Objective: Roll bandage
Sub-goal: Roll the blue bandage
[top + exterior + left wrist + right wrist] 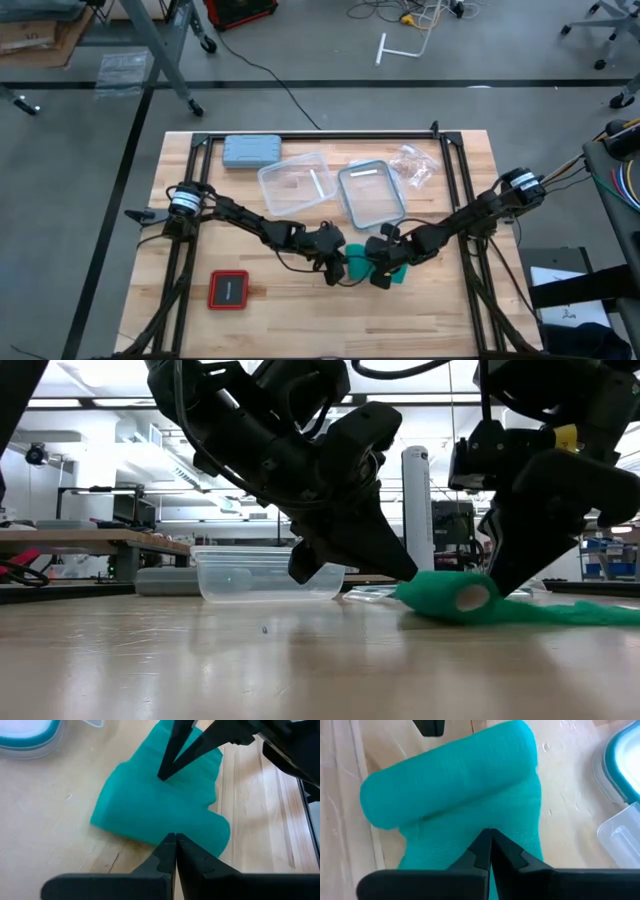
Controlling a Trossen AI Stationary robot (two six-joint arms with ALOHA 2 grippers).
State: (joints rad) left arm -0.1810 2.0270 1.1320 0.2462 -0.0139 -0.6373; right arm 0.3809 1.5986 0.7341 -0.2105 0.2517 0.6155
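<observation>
The teal bandage lies on the table's near middle, partly wound. Its roll [462, 598] lies on its side with one open end toward the near edge. Its flat tail [570, 612] runs toward the right edge. My left gripper [175, 840] is shut and stands at the roll's left side [337, 267]. My right gripper [490, 834] is also shut and stands just right of the roll, over the tail [383, 272]. My left gripper touches the roll's left flank [170, 827] with its shut fingertips. The fingers slant down from the table's left. The roll rests on the table. My right gripper has its shut fingertips on the flat band [515, 827] right beside the roll, slanting down from the right. The band lies flat on the wood under them.
Behind the bandage stand two clear containers [295, 183] [372, 192], one with a teal-rimmed lid. A grey-blue case [250, 150] lies at the far left and a crinkled plastic bag [413, 165] at the far right. A red-framed black square [228, 290] lies near left.
</observation>
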